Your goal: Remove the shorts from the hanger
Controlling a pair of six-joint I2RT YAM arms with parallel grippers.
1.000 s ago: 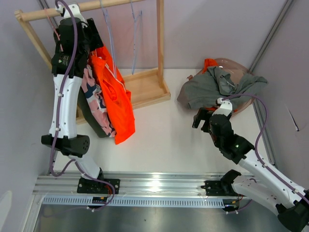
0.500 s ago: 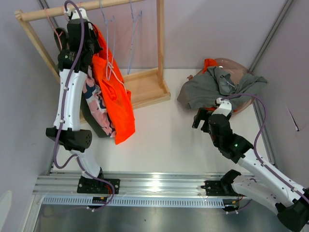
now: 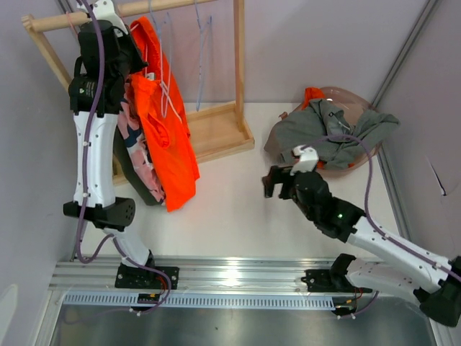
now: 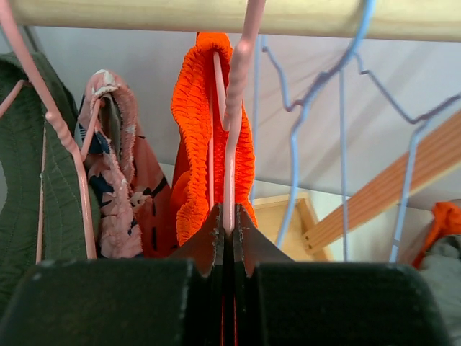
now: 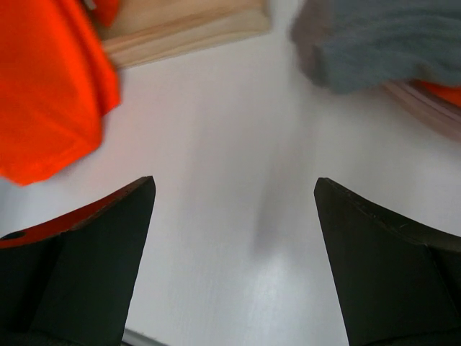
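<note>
2 of 5 off, judging: grey fabric shorts (image 3: 317,133) + orange pair (image 3: 311,94) lie in pinkish tub (image 3: 354,163). L gripper (image 4: 229,213) pinches pink wire hanger (image 4: 238,86) w/ bright orange shorts (image 4: 191,122) at wooden rail (image 4: 144,14). To do: pink-patterned pair (image 4: 115,194), dark olive pair (image 4: 21,166), both hanging. R gripper (image 5: 232,189) spread, empty.

You have a white table (image 3: 238,205) carrying a wooden rack (image 3: 216,133) that stands at its far left, a pink basin (image 3: 342,91) at the far right with grey shorts (image 3: 302,133) spilling over its rim, and a metal rail (image 3: 238,277) along the near edge.
</note>
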